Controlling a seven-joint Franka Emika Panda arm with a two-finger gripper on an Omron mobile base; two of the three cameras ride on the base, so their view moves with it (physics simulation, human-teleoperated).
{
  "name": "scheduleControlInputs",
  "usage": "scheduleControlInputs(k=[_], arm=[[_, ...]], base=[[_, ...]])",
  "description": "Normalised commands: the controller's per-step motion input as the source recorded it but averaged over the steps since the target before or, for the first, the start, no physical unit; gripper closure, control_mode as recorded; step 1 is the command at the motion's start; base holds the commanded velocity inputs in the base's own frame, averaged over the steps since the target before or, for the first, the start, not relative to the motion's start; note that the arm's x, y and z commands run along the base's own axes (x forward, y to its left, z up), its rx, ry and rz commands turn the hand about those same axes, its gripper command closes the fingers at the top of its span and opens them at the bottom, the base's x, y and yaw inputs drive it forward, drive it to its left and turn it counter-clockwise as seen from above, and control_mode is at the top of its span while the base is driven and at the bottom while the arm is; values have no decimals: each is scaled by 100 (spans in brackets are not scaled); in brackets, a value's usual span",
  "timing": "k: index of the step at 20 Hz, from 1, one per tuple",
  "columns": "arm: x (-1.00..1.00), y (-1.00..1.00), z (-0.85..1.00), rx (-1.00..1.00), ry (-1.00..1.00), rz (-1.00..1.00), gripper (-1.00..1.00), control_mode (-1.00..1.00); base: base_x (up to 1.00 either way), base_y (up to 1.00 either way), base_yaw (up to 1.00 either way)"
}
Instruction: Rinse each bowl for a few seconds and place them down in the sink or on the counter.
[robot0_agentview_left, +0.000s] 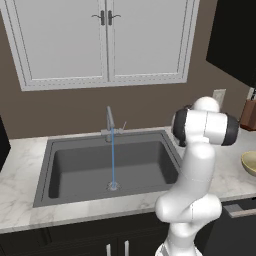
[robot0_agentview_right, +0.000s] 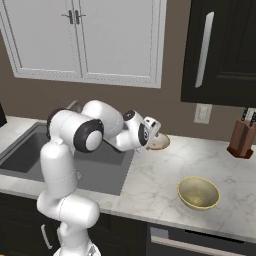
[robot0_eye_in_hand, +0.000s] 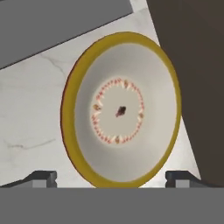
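Tan bowl (robot0_eye_in_hand: 120, 109) sits upright, mouth facing the camera, centred between the gripper (robot0_eye_in_hand: 111, 177)'s wide-spread jaws; no writing

Two bowls (robot0_agentview_right: 199, 192) (robot0_agentview_right: 159, 143), one sink (robot0_agentview_left: 107, 167)

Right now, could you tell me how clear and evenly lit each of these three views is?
Left base view: flat, even light, soft edges, the water stream a crisp blue line into the sink. Right base view: even light too, faint shadow under the yellow bowl on the counter. Hand view: the patterned bowl looks sharp, without glare.
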Motion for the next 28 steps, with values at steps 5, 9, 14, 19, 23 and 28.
scheduleControlInputs(k=[5,9,14,19,23,28], arm=[[-21,0,18,0,-4,-17,-100,-100],[-19,0,22,0,-5,-17,-100,-100],[-25,0,17,0,-4,-16,-100,-100],[-30,-2,16,-1,-5,-13,-100,-100],[-30,-3,19,0,-4,-13,-100,-100],[-29,-2,19,-1,-5,-13,-100,-100]], base=[[0,0,0],[0,0,0],[0,0,0],[0,0,0],[0,0,0],[0,0,0]])
